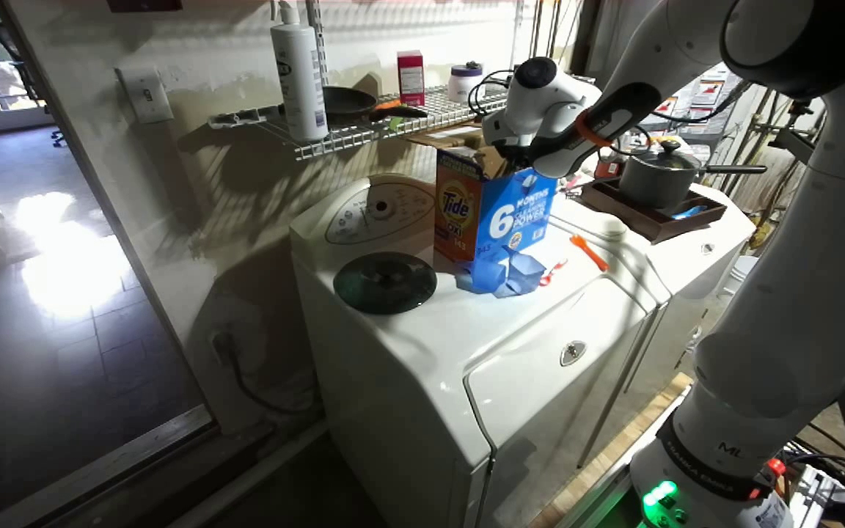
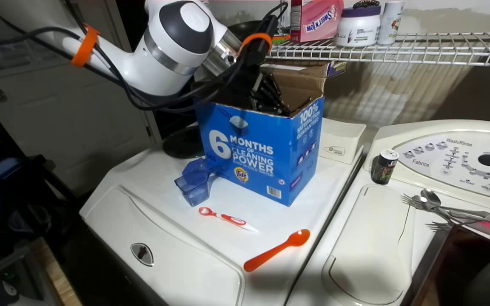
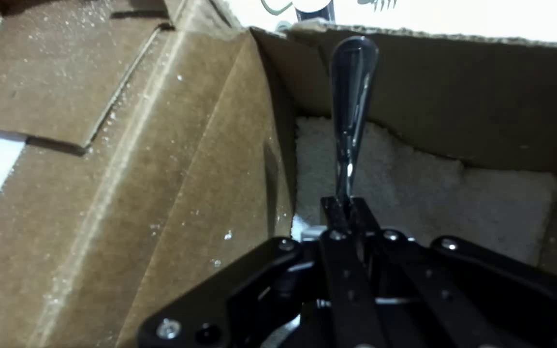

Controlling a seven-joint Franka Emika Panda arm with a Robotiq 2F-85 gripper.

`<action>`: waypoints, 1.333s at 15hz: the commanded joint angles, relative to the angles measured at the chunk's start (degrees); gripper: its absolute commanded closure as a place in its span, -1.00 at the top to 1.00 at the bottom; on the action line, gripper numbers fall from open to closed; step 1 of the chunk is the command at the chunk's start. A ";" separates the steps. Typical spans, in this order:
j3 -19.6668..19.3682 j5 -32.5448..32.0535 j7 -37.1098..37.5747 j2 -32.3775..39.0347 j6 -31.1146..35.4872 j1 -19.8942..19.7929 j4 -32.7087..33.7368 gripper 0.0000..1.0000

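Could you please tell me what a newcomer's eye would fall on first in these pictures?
Probably the big blue detergent box, standing on a white machine in both exterior views. Next, perhaps, the gripper at the box's open top, clamped on a shiny metal handle in the wrist view. Then the bright orange spoon, lying in front of the box in an exterior view.

Black fingers (image 3: 334, 215), dark handle (image 3: 353, 87), blue-and-orange box (image 1: 494, 209)

On appliance (image 2: 155, 180): detergent box (image 2: 262, 157), powder (image 3: 423, 193) inside. In front: scoops (image 2: 196, 189), spoons (image 2: 272, 253). Behind, on wire shelf (image 2: 428, 53): carton (image 2: 323, 21), jar (image 2: 357, 32).
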 commanded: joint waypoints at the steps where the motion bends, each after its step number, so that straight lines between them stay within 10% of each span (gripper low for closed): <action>1: 0.96 -1.24 -1.37 2.38 -3.45 0.01 2.52 -0.96; 20: 2.99 -0.56 -2.42 5.92 -6.99 0.65 2.54 -0.96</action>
